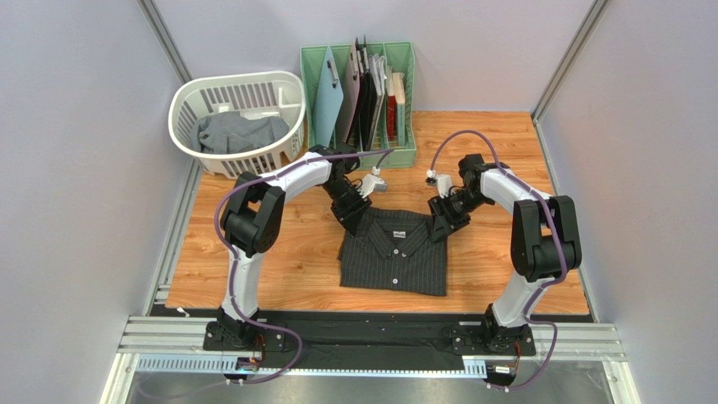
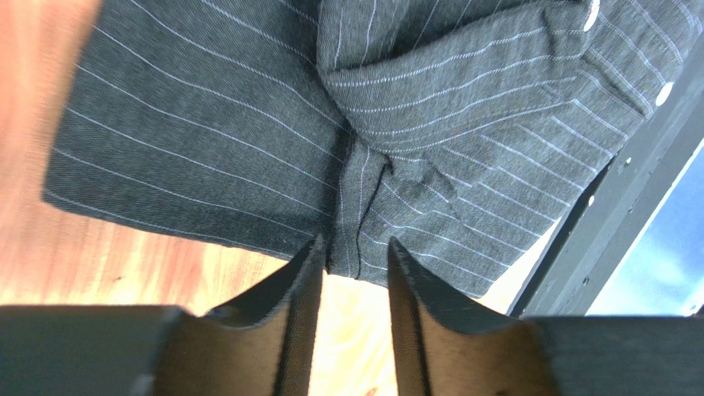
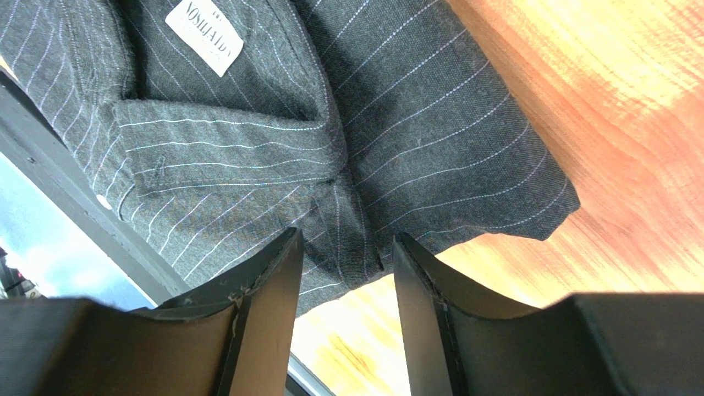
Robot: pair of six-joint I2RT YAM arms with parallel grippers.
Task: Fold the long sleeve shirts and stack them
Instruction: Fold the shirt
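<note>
Top view. Two shirts: one black pinstriped shirt (image 1: 394, 257), folded, at the middle of the bench (image 1: 278, 244), collar towards the far edge; one grey shirt (image 1: 236, 132), crumpled in the single white basket (image 1: 190, 101) at the far left corner. One green rack (image 1: 396, 157) stands at the far edge. My left pincer (image 1: 354, 215) is at the folded shirt's far left corner and my right pincer (image 1: 440, 223) at its far right corner. No writing can be read here.

Left wrist view. My left pincer (image 2: 354, 252) is partly open, its two fingers on either side of a raised ridge of the pinstriped cloth at the shirt's edge. Two white buttons (image 2: 663, 93) show at the upper right.

Right wrist view. One white label (image 3: 204, 35) sits inside the collar; its dark letters can be made out. My right pincer (image 3: 347, 252), likewise partly open, straddles a ridge of the same cloth over the bench.
</note>
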